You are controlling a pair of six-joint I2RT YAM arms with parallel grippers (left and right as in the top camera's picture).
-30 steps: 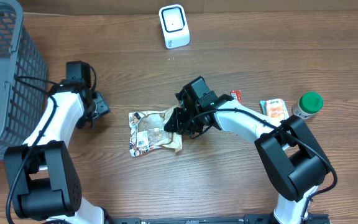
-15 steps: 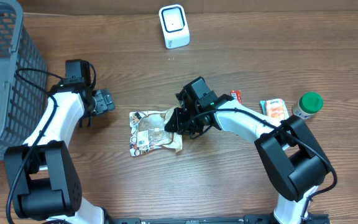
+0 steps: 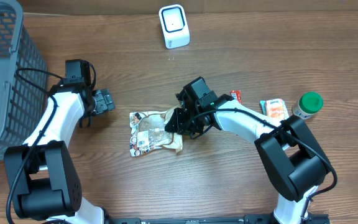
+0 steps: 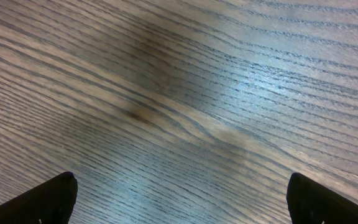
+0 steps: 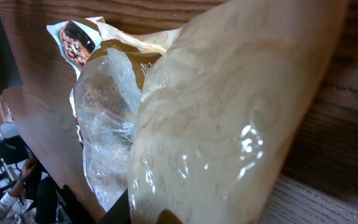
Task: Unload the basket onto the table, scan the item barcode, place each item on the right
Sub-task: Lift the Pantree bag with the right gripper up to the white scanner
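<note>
The item, a tan snack packet with a clear window, lies flat mid-table. My right gripper is shut on its right edge. In the right wrist view the glossy packet fills the frame and hides most of the fingers. A barcode can be made out on it in the overhead view. A white scanner stands at the table's back edge, well apart from the packet. My left gripper hangs open left of the packet, touching nothing. Its wrist view shows only bare wood between the fingertips.
A grey mesh basket fills the back left corner. Right of my right arm lie a small red packet, an orange packet and a green-capped bottle.
The left gripper's jaws have spread wider and swung slightly toward the back. The right gripper and the packet have not moved.
</note>
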